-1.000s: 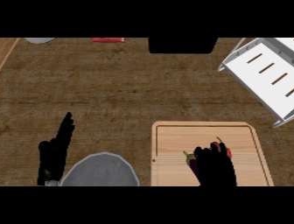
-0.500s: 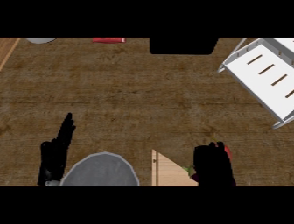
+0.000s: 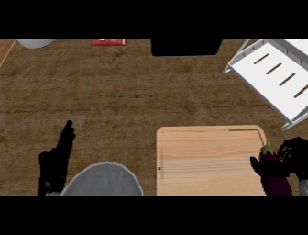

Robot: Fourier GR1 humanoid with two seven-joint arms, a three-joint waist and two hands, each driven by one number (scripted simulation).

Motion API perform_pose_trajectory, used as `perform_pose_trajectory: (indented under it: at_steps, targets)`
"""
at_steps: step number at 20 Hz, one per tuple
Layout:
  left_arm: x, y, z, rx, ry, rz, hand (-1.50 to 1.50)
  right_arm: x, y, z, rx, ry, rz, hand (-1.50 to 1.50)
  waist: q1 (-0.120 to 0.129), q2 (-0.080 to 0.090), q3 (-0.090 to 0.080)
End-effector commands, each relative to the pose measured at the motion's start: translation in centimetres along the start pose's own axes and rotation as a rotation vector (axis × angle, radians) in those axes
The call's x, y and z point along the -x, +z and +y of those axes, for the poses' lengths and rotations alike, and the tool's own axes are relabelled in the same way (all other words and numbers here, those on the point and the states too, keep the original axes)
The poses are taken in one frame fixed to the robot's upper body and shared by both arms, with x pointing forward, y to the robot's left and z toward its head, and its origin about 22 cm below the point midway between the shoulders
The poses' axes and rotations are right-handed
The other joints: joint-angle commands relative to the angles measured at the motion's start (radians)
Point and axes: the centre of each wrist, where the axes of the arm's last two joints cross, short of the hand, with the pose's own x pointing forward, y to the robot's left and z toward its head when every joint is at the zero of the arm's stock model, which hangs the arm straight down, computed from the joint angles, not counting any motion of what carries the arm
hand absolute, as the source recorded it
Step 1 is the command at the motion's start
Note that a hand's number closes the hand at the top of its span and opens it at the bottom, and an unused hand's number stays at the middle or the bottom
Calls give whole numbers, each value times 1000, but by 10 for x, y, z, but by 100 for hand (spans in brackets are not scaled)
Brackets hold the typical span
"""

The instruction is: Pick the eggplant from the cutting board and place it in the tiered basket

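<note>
The purple eggplant with its green stem up is at the right edge of the wooden cutting board, partly past it. My right hand is curled round the eggplant, the thumb on its left side, and holds it at the lower right of the head view. The white tiered basket stands at the upper right, well apart from the hand. My left hand rests open at the lower left, fingers straight and pointing up.
A grey round plate lies at the bottom edge between my left hand and the board. At the counter's far edge are a pale bowl, a red item and a black block.
My right hand has shifted right from over the board to its right edge, taking the eggplant with it. The board's top now shows bare. The left hand has stayed still.
</note>
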Motion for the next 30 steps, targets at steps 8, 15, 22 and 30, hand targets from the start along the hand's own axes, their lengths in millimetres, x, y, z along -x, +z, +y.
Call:
perform_pose_trajectory:
  at_steps: [8,15,22,30]
  targets:
    - [5,9,-8,4,-5,47,0,49,31,-108,353,-500,62,150,-2,-2,0]
    - [-6,11,-16,32,-1,36,0,51,97,-175,627,-518,-19,150,18,3,0]
    - [6,2,10,27,-13,28,0,41,115,-232,669,-452,-4,150,31,8,0]
    - [13,0,-21,35,-15,11,0,15,70,-274,661,-514,17,150,43,12,0]
